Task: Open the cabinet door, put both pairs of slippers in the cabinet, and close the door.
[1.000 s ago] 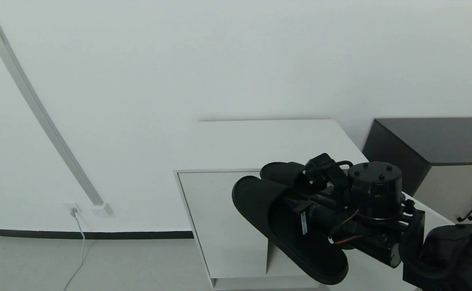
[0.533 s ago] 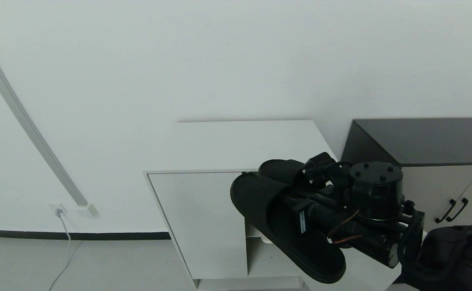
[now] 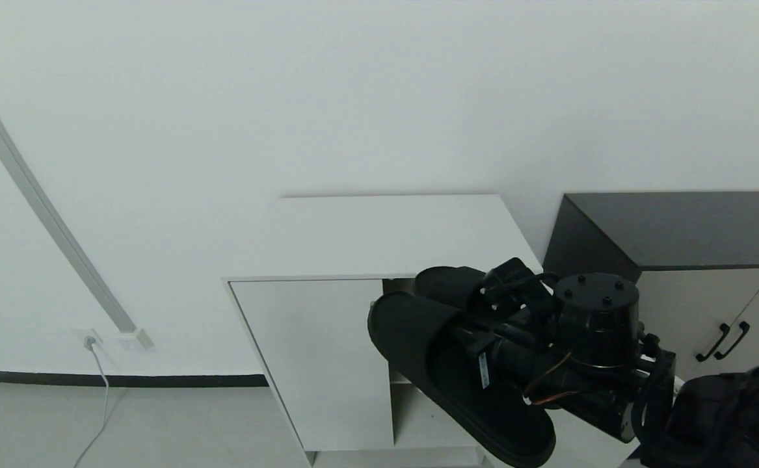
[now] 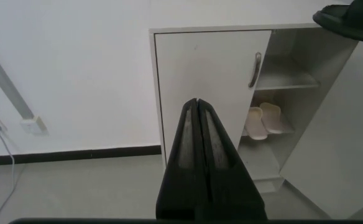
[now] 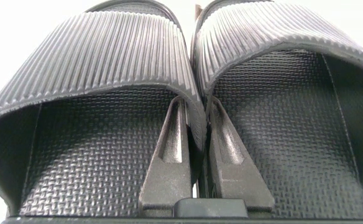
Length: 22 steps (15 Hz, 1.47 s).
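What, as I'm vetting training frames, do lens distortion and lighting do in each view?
Head view: the wall conduit bows into a curve, the black slippers read as one dark mass. Left wrist view: even light, only soft shade inside the open cabinet. Right wrist view: the backdrop behind the slippers is washed white.

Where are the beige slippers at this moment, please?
In the left wrist view, the beige slippers sit side by side on a shelf in the white cabinet's open compartment, beside the closed door's handle.
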### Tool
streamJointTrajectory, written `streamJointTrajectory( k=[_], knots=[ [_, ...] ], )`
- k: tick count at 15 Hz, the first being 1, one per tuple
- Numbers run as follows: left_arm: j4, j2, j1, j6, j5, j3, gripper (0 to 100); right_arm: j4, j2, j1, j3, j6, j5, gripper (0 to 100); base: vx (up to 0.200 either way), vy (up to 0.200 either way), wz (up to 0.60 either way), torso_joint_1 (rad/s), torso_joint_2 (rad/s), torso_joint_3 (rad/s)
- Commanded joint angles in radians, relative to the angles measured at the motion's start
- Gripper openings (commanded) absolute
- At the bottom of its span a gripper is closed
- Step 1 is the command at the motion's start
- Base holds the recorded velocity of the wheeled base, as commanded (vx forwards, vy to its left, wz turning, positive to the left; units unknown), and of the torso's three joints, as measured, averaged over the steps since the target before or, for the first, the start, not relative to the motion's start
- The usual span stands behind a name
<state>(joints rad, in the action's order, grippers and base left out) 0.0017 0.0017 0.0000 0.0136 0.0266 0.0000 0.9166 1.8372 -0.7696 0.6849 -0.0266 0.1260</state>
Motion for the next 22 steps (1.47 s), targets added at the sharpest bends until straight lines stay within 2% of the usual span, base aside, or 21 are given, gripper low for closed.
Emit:
streamJointTrajectory(
  k=[1,10,17,22],
  knots=[
    [0.0,0.0,0.002,0.0,-0.001,0.0,0,-0.001,0.002,0.003,-0.005,0.001,0.001,0,0.0,0.0,0.0,0.0,0.0,0.0],
    [0.0,0.0,0.002,0.0,0.001,0.0,0,-0.001,0.008,0.001,-0.007,0.001,0.001,0,0.0,0.0,0.0,-0.004,0.01,0.005],
    [0.0,0.0,0.002,0.0,0.001,0.0,0,0.002,0.014,0.001,-0.008,-0.001,0.003,0,0.0,0.0,0.0,-0.19,0.44,0.238],
    [0.0,0.0,0.002,0.0,0.001,0.0,0,0.079,0.013,0.001,-0.047,0.002,0.006,0,0.0,0.0,0.0,-0.221,0.55,0.315]
  ],
)
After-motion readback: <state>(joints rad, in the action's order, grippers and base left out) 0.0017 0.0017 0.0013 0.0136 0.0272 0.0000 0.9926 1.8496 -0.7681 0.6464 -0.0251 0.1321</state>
